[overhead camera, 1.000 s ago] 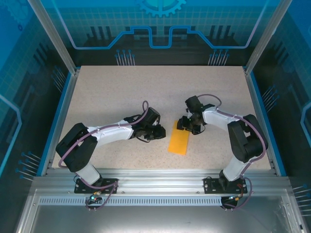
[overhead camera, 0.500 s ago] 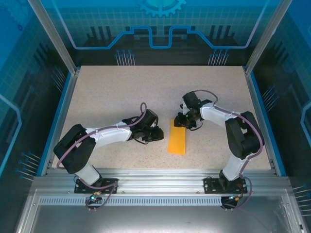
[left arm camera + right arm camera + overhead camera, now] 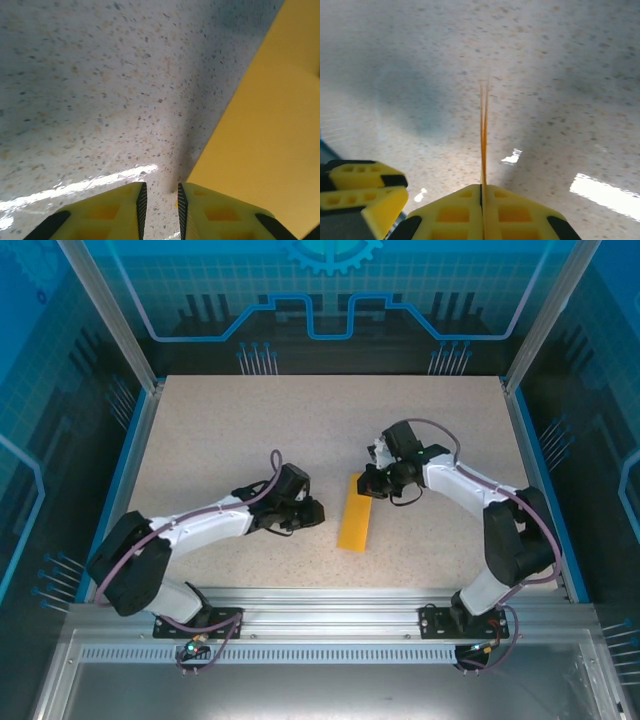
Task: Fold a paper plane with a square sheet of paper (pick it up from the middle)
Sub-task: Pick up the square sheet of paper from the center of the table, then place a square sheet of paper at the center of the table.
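The right gripper [image 3: 372, 483] is clamped shut on the far end of the paper [image 3: 354, 513]. In its wrist view [image 3: 483, 187] the sheet [image 3: 483, 125] runs away edge-on as two thin layers, so it looks folded in half and pinched along the fold, probably to press the crease or lift that end. The left gripper [image 3: 312, 512] sits low just left of the paper, its jaws a narrow gap on nothing [image 3: 160, 192], likely waiting to steady the near edge [image 3: 260, 130]. The right arm [image 3: 470, 490] bends in from right of the paper, wrist turned toward it. The left arm [image 3: 200, 525] stretches flat toward the paper's left side.
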### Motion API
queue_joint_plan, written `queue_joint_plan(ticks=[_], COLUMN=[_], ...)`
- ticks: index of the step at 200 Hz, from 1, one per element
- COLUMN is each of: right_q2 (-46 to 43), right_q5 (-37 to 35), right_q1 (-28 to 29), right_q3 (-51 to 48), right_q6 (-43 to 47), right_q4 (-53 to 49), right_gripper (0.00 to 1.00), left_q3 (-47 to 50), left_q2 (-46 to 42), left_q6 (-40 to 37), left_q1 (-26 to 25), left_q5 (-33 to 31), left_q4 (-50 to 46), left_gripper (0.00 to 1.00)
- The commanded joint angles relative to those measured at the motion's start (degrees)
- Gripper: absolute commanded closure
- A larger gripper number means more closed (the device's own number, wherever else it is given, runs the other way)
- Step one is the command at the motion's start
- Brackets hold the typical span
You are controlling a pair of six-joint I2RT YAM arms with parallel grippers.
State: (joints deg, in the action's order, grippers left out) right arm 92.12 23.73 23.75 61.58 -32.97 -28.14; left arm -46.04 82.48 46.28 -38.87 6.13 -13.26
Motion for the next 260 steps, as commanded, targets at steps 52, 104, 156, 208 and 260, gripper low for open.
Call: queue_joint_plan(ticks=[52,104,156,208,260], right_q2=[7.01,14.24,9.54,-0.55,-8.00], right_q5=[11.62,8.67,-10.81,-16.18,-12.58], right_q1=[1.60,0.61,-0.17,3.55,7.74], right_q3=[2.38,5.68,8.21,-0.39,-12.60], right_q6=[-3.46,2.63,4.87,-0.96,-10.64], right_q4=[8.81,4.09,-9.53,-9.80,-0.48], right_gripper=[0.91,0.79,0.43,0.35,0.35], left_q3=[4.09,4.92,6.48,7.02,6.54], left_q2=[-10.06,-9.94,-9.27,-6.87,-3.12], left_q6=[0.74,0.77,0.63,0.31,-0.45], left_q1=[3.20,3.22,3.28,3.28,3.25], left_q5=[-1.22,0.81,3.32,6.39,9.64], left_q4=[-4.25,-3.45,-1.73,0.15,2.16], left_gripper=[0.68,0.66,0.62,0.60,0.55])
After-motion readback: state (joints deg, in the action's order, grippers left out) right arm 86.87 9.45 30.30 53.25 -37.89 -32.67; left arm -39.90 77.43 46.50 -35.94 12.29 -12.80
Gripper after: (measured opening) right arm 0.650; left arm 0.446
